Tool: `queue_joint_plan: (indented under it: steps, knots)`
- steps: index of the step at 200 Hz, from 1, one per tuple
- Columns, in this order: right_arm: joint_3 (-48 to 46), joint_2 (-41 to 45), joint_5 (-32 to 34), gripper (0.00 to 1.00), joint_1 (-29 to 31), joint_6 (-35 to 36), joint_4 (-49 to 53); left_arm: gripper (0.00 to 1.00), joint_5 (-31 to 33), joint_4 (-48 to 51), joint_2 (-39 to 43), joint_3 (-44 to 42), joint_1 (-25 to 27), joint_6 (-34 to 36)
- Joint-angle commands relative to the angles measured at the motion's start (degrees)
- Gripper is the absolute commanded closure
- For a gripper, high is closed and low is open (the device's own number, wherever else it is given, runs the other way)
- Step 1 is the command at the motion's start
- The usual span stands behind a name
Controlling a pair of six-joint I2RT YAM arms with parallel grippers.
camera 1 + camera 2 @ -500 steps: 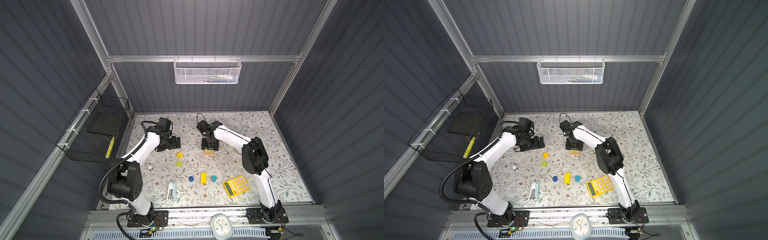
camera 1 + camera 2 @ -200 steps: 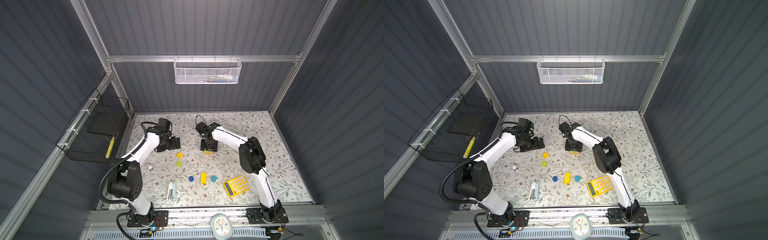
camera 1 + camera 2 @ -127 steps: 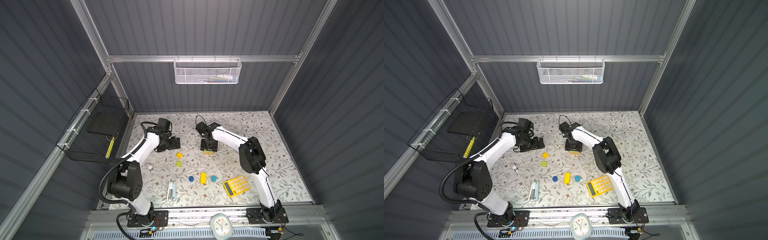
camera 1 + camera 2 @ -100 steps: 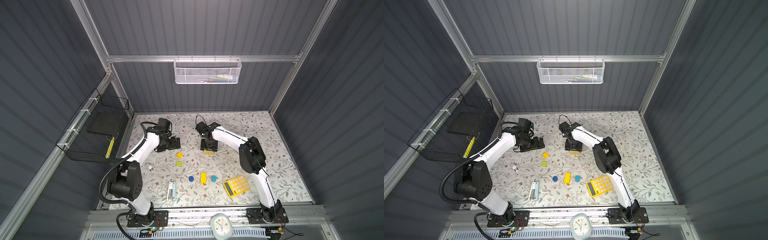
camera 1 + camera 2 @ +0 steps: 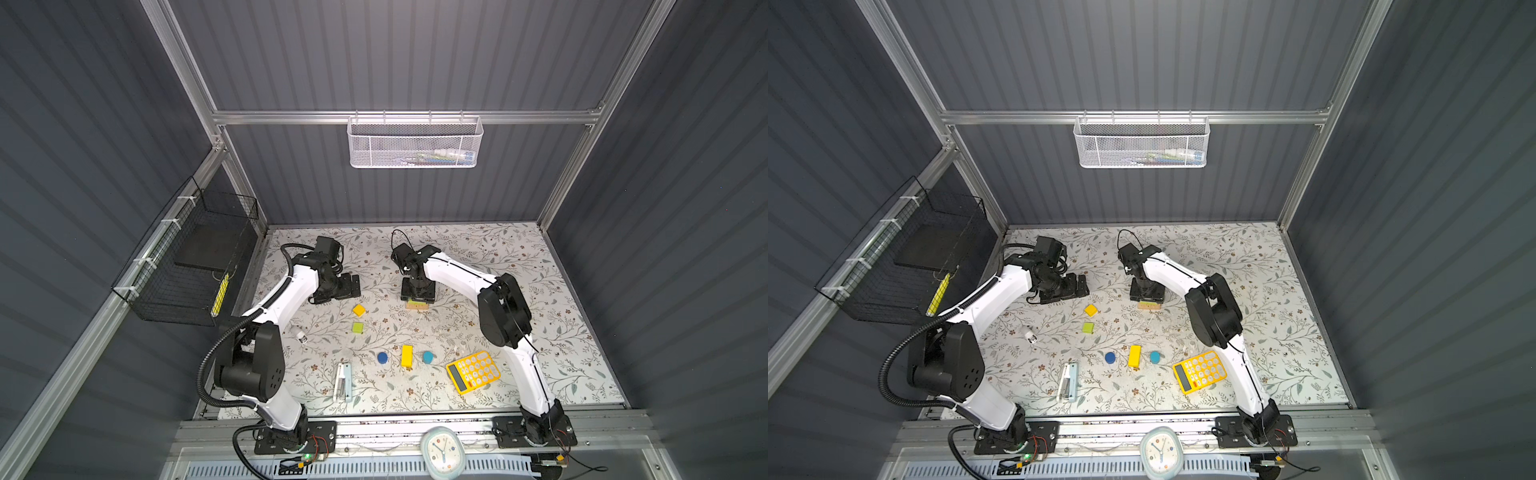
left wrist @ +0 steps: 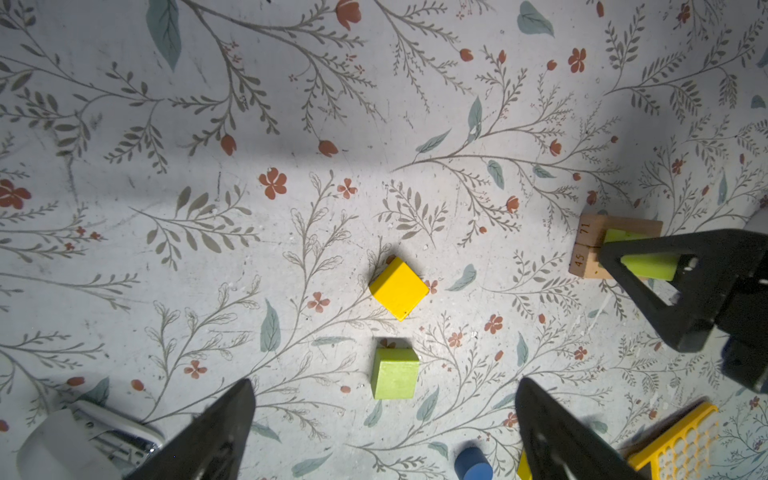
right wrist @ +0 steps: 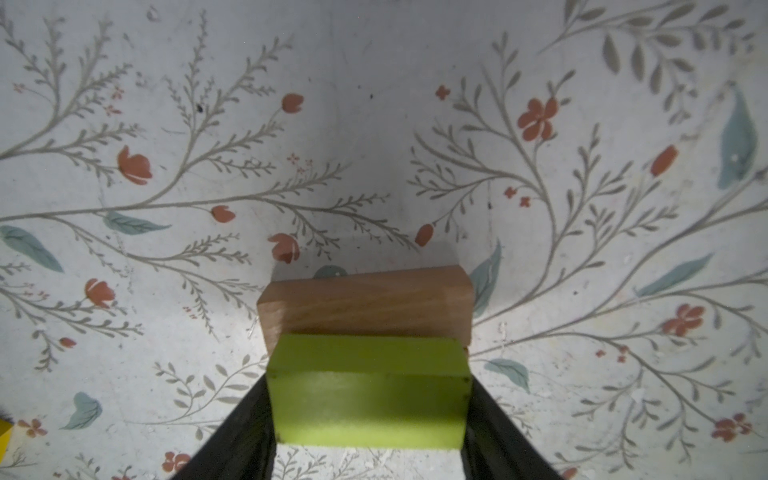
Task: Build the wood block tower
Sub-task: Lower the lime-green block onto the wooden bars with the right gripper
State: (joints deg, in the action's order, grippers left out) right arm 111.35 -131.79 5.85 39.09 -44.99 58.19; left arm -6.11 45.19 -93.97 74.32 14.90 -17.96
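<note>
Lime-green wooden bar [image 7: 368,390]: clamped by the right gripper [image 5: 418,291], directly over the tan wooden bar [image 7: 365,303]; contact cannot be told. Step, judged: setting the second tier. Next: square it, lower, release gently. Left gripper [image 6: 384,386]: spread wide, empty, above the lime-green cube [image 6: 395,374].

Surface: floral-print table [image 5: 552,282]
Middle: yellow cube [image 5: 359,310], lime-green cube [image 5: 357,328], tan wooden bar [image 5: 417,306]
Front: yellow bar [image 5: 407,356] between dark blue cylinder [image 5: 382,357] and lighter blue cylinder [image 5: 427,356]; calculator [image 5: 473,372], stapler [image 5: 343,381] flanking
</note>
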Motion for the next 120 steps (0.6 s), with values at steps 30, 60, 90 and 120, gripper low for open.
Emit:
queue_joint_plan:
  steps: [30, 60, 90, 120]
  knots:
    - [1.3, -1.2, 1.2, 0.46, 0.3, -0.6, 0.6, 0.02, -1.2, 0.4, 0.5, -0.8, -0.5, 1.2]
    - [1.3, -1.2, 1.3, 0.42, 0.3, -0.5, 0.6, 0.02, -1.1, 0.4, 0.6, -0.8, -0.5, 1.1]
    - [1.3, -1.2, 1.2, 0.4, 0.3, -0.5, 0.5, 0.02, -1.1, 0.4, 0.5, -0.8, -0.6, 1.1]
    - [1.3, -1.3, 1.1, 0.37, 0.3, -0.5, 0.5, 0.03, -1.2, 0.3, 0.5, -0.8, -0.7, 1.1]
